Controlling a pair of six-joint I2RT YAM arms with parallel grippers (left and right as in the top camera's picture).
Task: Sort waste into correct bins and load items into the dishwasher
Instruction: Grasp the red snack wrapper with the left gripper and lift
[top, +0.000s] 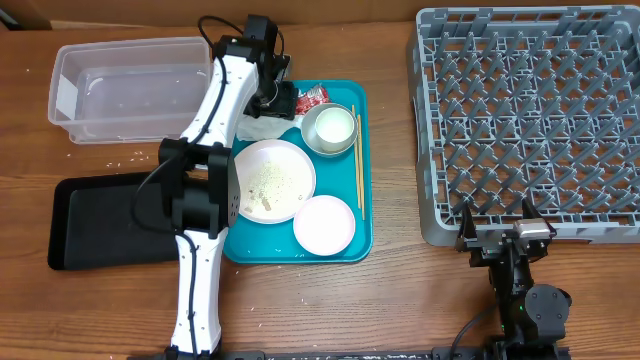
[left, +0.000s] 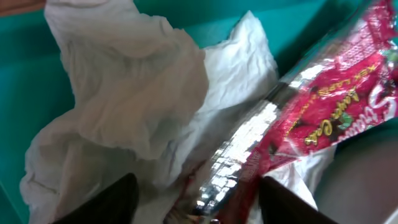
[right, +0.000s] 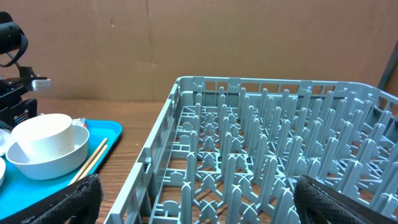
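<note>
My left gripper (top: 283, 98) is at the back left of the teal tray, low over the waste. In the left wrist view its fingers (left: 199, 208) are open, with the silver end of the red wrapper (left: 323, 112) and the crumpled white napkin (left: 124, 93) between them. The wrapper (top: 312, 97) also shows overhead. The plate (top: 272, 180) holds rice grains. The pinkish bowl (top: 324, 224) sits in front of it. The white cup (top: 334, 124) stands in the grey bowl (top: 313, 140). The chopsticks (top: 355, 160) lie to the right. My right gripper (top: 497, 228) is open and empty at the front edge of the dish rack (top: 530, 120).
The clear tub (top: 130, 90) stands at the back left and the black tray (top: 100, 222) at the front left, both beside the teal tray (top: 362, 235). The table near the tub is bare. My left arm crosses over the teal tray's left edge.
</note>
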